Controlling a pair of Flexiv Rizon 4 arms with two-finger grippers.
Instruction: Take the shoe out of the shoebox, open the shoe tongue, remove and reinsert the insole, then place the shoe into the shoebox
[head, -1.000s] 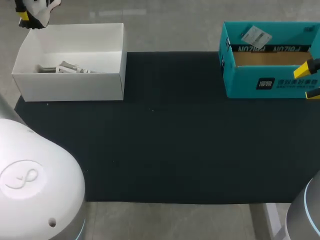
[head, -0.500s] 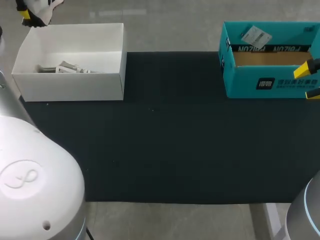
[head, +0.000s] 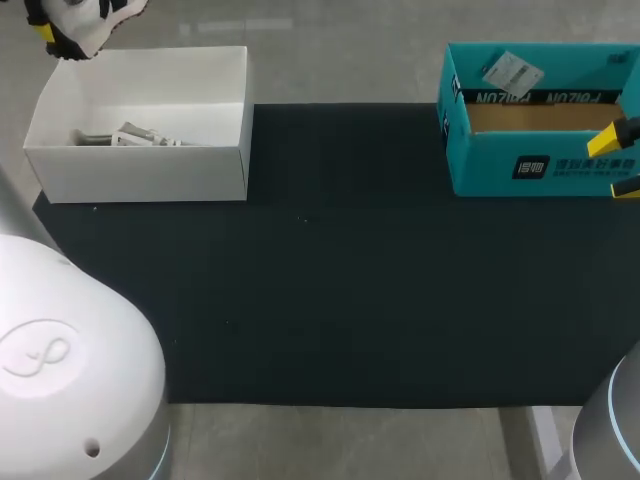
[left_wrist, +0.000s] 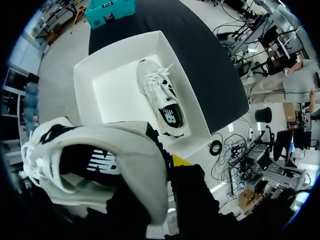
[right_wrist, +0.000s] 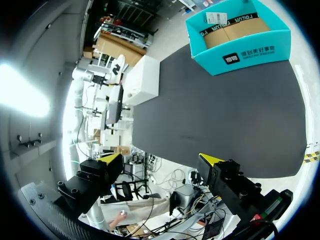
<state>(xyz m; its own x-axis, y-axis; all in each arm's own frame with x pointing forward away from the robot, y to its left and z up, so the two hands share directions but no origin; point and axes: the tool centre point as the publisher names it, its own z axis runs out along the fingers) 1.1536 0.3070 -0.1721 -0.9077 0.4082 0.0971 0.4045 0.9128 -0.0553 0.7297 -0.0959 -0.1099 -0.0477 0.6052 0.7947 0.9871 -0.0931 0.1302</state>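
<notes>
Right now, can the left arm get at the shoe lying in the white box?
Probably not: left gripper is shut on the held shoe above the white box; the boxed shoe lies uncovered.

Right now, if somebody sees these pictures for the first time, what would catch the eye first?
A white shoe held up by the left gripper above the white shoebox at the mat's far left, where a second shoe lies. Then the teal box at the far right.
</notes>
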